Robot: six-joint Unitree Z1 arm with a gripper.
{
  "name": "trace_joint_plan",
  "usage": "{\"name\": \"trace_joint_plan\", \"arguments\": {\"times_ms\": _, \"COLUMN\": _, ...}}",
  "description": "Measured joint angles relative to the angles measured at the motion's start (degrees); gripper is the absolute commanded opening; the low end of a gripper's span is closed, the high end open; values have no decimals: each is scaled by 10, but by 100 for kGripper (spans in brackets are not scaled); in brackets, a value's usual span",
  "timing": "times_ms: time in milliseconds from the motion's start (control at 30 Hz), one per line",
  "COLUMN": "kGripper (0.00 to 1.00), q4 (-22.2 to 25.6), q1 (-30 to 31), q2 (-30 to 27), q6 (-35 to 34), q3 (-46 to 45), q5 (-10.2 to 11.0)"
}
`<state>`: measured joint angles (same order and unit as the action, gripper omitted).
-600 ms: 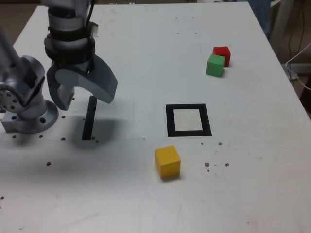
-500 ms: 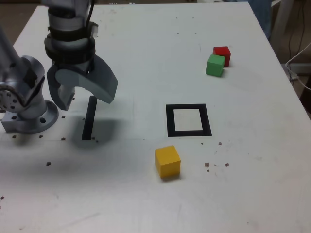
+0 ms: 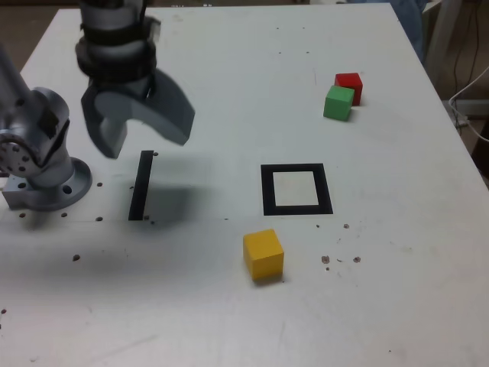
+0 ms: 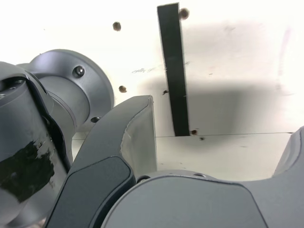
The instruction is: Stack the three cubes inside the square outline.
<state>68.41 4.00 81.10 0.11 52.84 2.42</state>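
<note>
We take the square outline (image 3: 296, 189) as our landmark, lying flat near the middle of the white table (image 3: 229, 69), its white centre bare.

Exterior view: the yellow cube (image 3: 263, 254) sits just below the outline's lower left corner, near it but apart. The green cube (image 3: 338, 102) and red cube (image 3: 349, 86) sit together well above the outline toward the exterior view's right, the green in front and touching or nearly touching the red. None of the three is inside the outline, and none is stacked.

The gripper (image 3: 140, 138) hangs above the table well off to the exterior view's left of the outline, pointing down, jaws spread wide with nothing between them. Under it lies a straight black strip (image 3: 140, 185), level with the outline. The arm's grey base (image 3: 42, 164) stands farther left again.

Wrist view: we see neither cubes nor outline here. What it adds is the close look: the black strip (image 4: 174, 71) running up the frame, small dark holes in the table around it, the gripper's shadow across the strip, and the round base (image 4: 71, 90) beside one finger (image 4: 128, 142). The other finger only shows at the frame edge, so the empty gap is confirmed.
</note>
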Motion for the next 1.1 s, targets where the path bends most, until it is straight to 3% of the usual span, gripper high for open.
{"name": "trace_joint_plan", "arguments": {"times_ms": 233, "kGripper": 99, "q4": 31, "q1": -50, "q2": 38, "q6": 31, "q3": 105, "q5": 14}}
{"name": "trace_joint_plan", "arguments": {"times_ms": 433, "kGripper": 99, "q4": 43, "q1": -100, "q2": 90, "q6": 63, "q3": 181, "q5": 12}}
{"name": "trace_joint_plan", "arguments": {"times_ms": 633, "kGripper": 99, "q4": 83, "q1": -182, "q2": 174, "q6": 123, "q3": 285, "q5": 5}}
{"name": "trace_joint_plan", "arguments": {"times_ms": 1100, "kGripper": 99, "q4": 130, "q1": -286, "q2": 348, "q6": 227, "q3": 526, "q5": 35}}
